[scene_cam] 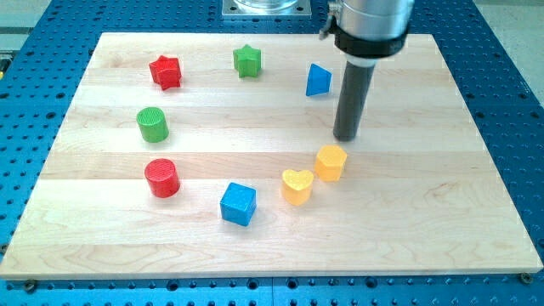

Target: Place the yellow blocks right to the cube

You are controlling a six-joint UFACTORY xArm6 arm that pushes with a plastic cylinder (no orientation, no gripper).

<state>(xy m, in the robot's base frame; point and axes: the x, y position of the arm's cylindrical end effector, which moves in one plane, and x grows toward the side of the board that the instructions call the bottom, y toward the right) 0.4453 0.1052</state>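
Observation:
A blue cube (238,203) sits low on the wooden board (442,187), left of centre. A yellow heart block (297,186) lies just to its right. A yellow hexagonal block (331,161) lies up and to the right of the heart, almost touching it. My tip (345,137) stands on the board just above the hexagonal block, slightly to its right, a small gap away.
A red star (166,71), a green star (247,60) and a blue wedge-like block (318,80) lie along the view's top. A green cylinder (153,125) and a red cylinder (161,178) lie at the left. A blue perforated table surrounds the board.

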